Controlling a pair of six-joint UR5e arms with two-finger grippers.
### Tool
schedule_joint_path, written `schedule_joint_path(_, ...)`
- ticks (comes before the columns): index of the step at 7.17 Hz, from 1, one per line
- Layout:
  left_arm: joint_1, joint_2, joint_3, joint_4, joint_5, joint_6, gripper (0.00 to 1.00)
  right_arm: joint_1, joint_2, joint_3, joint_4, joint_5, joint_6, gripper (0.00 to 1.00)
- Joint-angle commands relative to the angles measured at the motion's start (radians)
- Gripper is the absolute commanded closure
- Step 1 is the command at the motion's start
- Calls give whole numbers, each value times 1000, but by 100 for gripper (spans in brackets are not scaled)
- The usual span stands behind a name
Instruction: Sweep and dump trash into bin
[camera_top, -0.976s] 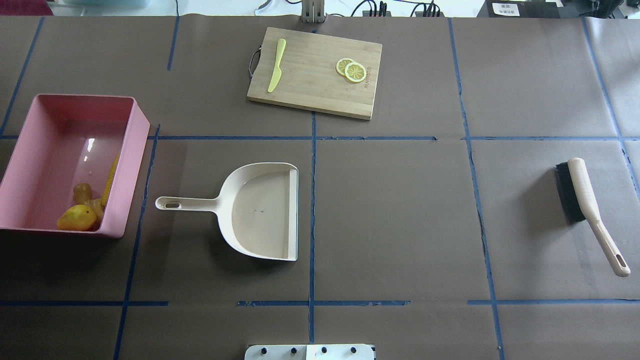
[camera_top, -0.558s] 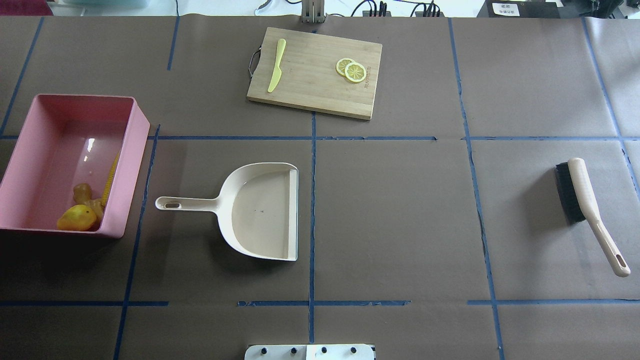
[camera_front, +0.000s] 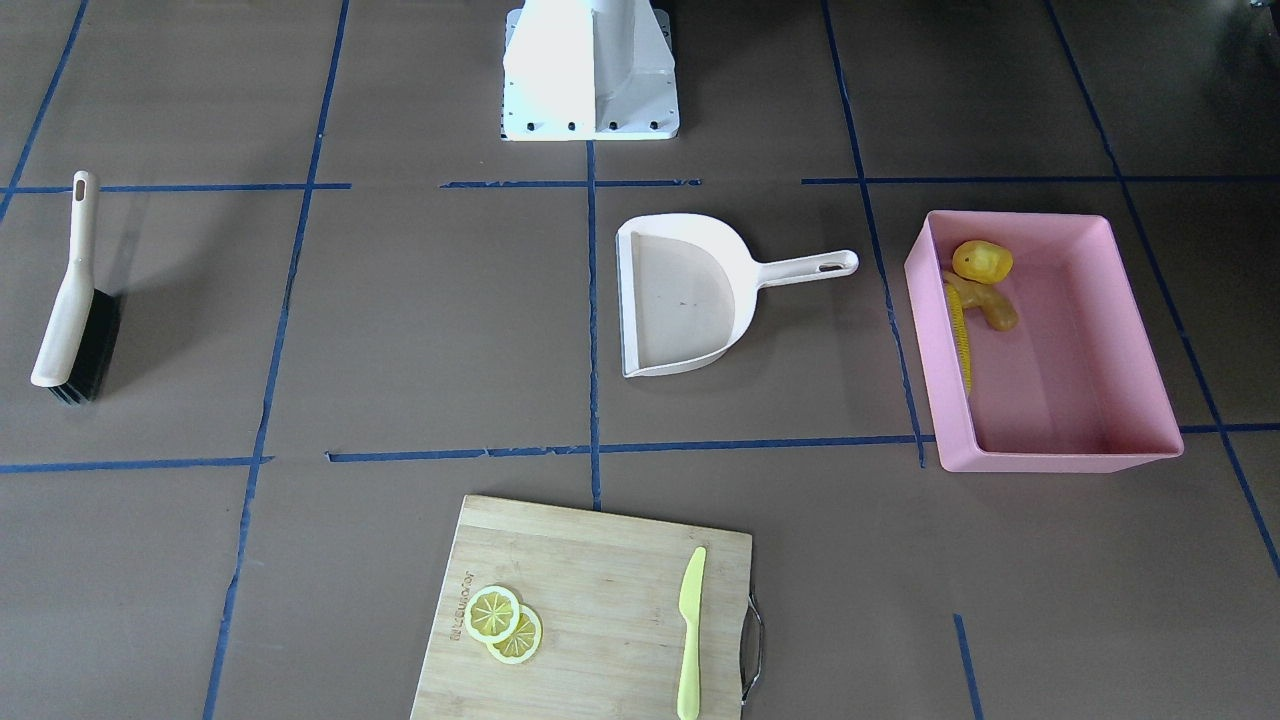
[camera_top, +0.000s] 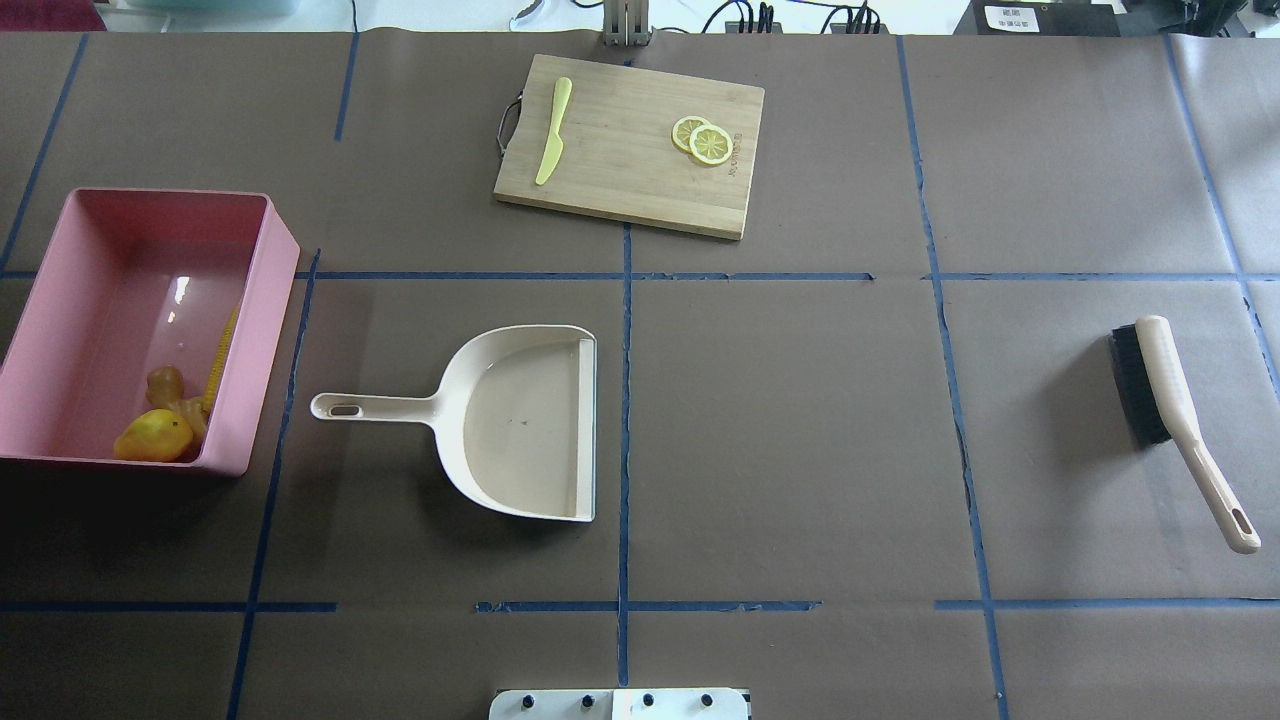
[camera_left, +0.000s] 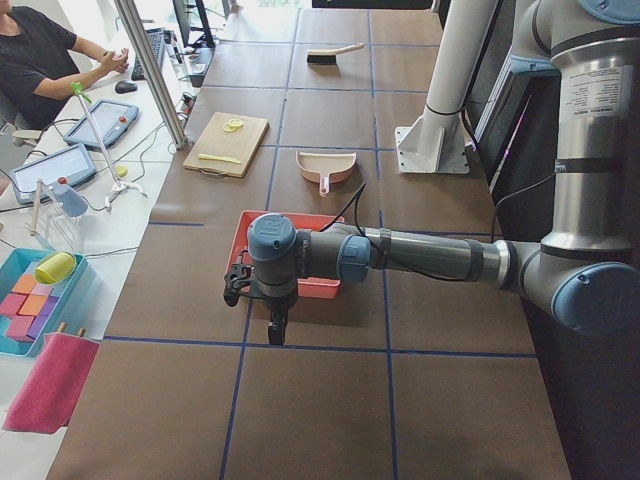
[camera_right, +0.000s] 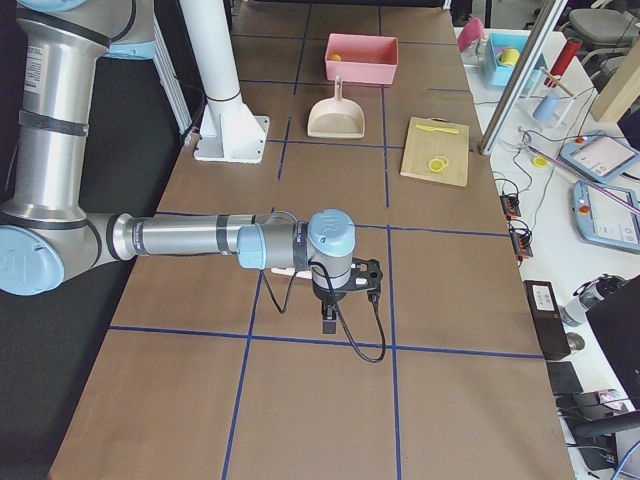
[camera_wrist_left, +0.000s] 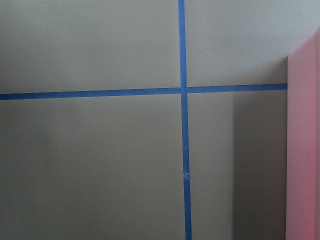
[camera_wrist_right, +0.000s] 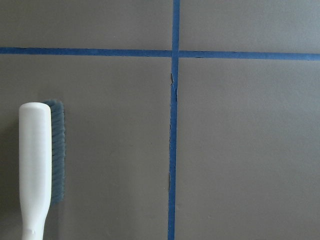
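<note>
Trash lies wholly inside the bin (camera_front: 1050, 462) at the right of the front-facing view. The corn cob (camera_front: 962, 345) runs along the wall nearest the dustpan (camera_front: 680, 300), and the potato-like lump (camera_front: 981, 261) and ginger root (camera_front: 990, 305) touch in the upper corner. The dustpan sits bare at centre and the brush (camera_front: 70, 300) rests at far left, so sweeping and dumping look done. The step in hand reads as a retreat, best done by rising straight up before swinging away from either tool. The lemon slices (camera_front: 503, 623) and knife (camera_front: 689, 630) on the cutting board (camera_front: 600, 590) at the bottom are best left alone. In the overhead view the bin meets the frame's left edge, and a wide stretch of bench (camera_top: 800, 430) opens between dustpan and brush. From the exterior left view the near arm hovers high in front of the bin, its wall close behind. I cannot tell whether the left gripper (camera_left: 238, 284) is open or closed. The exterior right view puts the right gripper (camera_right: 330, 306) over a tape crossing, its state equally unclear. The left wrist view shows the pink wall along the right edge, so any low sideways move there risks a knock. The right wrist view has the brush at lower left, with bare bench to its right.
</note>
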Motion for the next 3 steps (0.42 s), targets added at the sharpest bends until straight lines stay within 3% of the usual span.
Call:
schedule_joint_path(1,-1,4,13,-1,-3,35,0,0,6,0,1,0,2,0)
schedule_joint_path(3,0,-5,-4,2,0,33,0,0,6,3,1,8,2,0)
